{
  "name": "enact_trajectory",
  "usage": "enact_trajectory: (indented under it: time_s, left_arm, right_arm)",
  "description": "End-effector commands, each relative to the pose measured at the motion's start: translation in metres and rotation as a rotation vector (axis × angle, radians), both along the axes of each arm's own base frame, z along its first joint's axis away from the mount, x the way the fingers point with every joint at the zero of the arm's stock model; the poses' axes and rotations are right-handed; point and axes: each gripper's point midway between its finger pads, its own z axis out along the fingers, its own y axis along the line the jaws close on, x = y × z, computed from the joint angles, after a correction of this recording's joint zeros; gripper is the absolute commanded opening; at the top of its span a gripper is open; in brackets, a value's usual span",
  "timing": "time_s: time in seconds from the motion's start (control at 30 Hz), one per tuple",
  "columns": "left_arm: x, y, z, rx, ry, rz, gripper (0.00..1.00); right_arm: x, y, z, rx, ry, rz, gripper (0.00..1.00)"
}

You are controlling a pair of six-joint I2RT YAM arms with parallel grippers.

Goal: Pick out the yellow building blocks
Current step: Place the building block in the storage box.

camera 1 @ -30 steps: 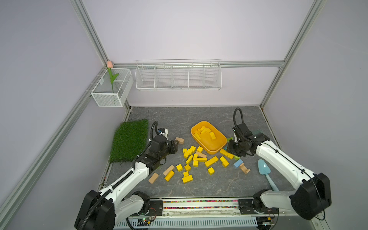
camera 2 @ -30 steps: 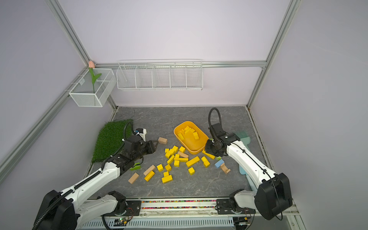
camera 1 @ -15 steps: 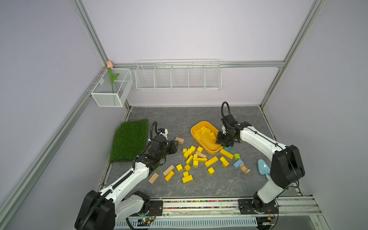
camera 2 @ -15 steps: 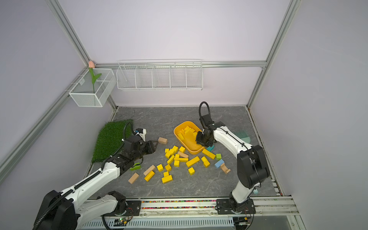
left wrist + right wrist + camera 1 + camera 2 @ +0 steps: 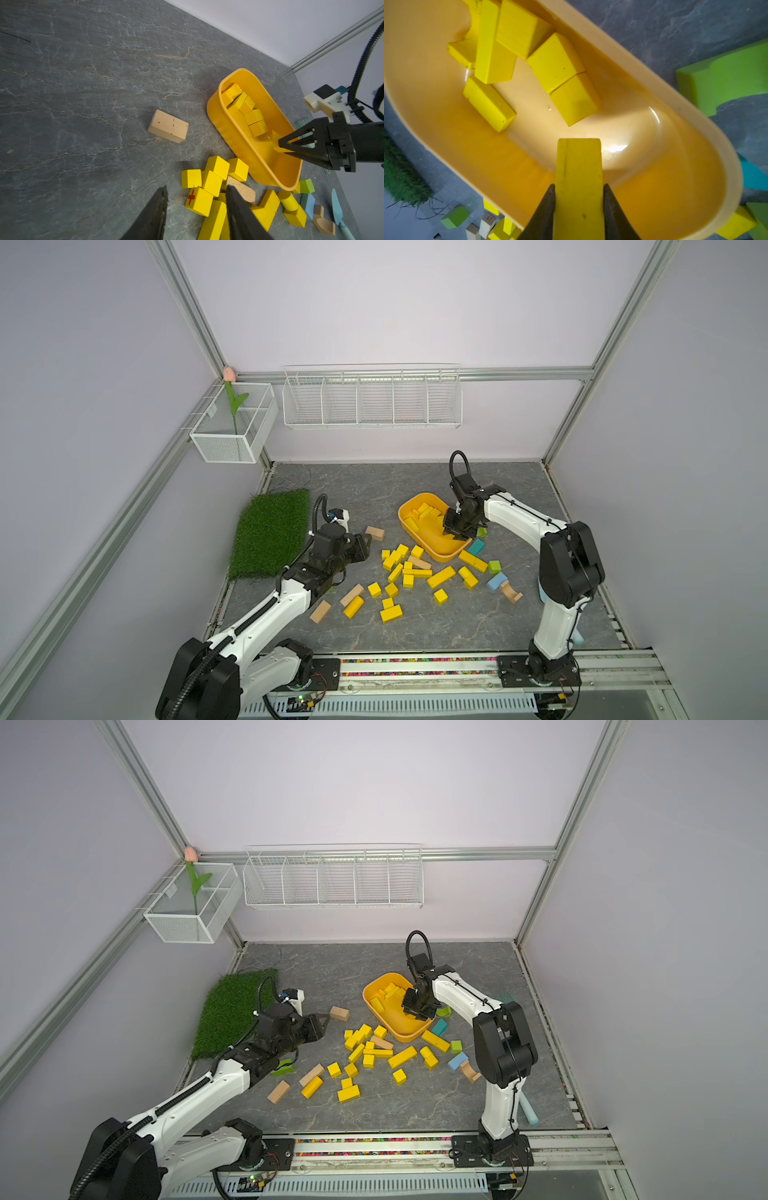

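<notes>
Yellow building blocks (image 5: pixel 441 576): most lie loose on the table (image 5: pixel 374 489) just in front of the tub (image 5: pixel 440 558), a few already inside. My right gripper (image 5: pixel 579 187) is clamped on one yellow bar (image 5: pixel 578 158), hanging over the tub's bare end, so it's the drop-off step, I reckon. Next: let go w/o clipping the rim. Left gripper (image 5: pixel 196 188) is spread & empty, by the heap.

Table (image 5: pixel 374 485), grey stone-pattern. Grass mat (image 5: pixel 270 531) behind left end effector (image 5: pixel 367 546); tan block (image 5: pixel 375 533) just ahead of it; yellow building blocks (image 5: pixel 440 576) scattered between both end effectors; yellow-orange tub (image 5: pixel 442 558) under right end effector (image 5: pixel 456 533).
</notes>
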Motion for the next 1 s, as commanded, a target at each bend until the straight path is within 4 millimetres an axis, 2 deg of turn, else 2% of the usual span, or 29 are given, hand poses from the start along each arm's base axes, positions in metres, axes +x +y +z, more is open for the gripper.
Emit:
enact_trajectory:
  time_s: [0.0,0.17,0.47,0.97]
  left_arm:
    - [0.0,0.002,0.005,-0.025,-0.02,0.008,0.48]
    - [0.0,0.003,0.006,-0.03,-0.022,0.009,0.48]
    - [-0.001,0.004,0.006,-0.037,-0.024,0.011,0.48]
    - [0.001,0.005,0.004,-0.041,-0.016,0.014,0.48]
  right_arm:
    - [-0.007,-0.015,-0.005,-0.088,0.059,-0.069,0.11]
    - [-0.008,-0.021,-0.012,-0.124,0.087,-0.106,0.11]
    - [0.002,-0.013,-0.033,-0.101,0.106,-0.115,0.11]
    - [0.033,-0.006,-0.02,-0.097,-0.007,-0.058,0.11]
